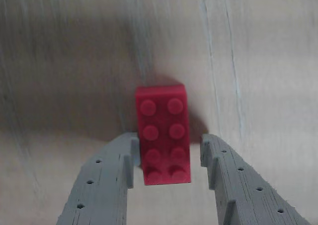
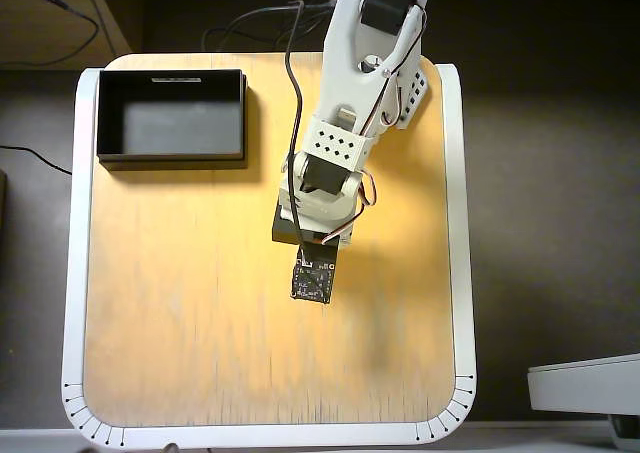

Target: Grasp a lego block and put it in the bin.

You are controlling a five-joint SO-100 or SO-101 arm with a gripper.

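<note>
lego block (image 1: 163, 134): we see it red, studs up, flat on the worktop (image 1: 258, 61), lying between the fingers.
pincer (image 1: 167, 158): apart, a finger on each side of the block, left one about touching, right one showing a small gap.
bin (image 2: 108, 113): worktop's far-left corner in overhead view, well apart from the arm (image 2: 345, 143).

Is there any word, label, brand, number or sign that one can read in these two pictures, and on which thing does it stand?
None can be read.
White strip on the bin rim: too small to tell if it bears text.
Lego block studs: blurred, no brand legible.
Small circuit board on the arm: markings too small.
</note>
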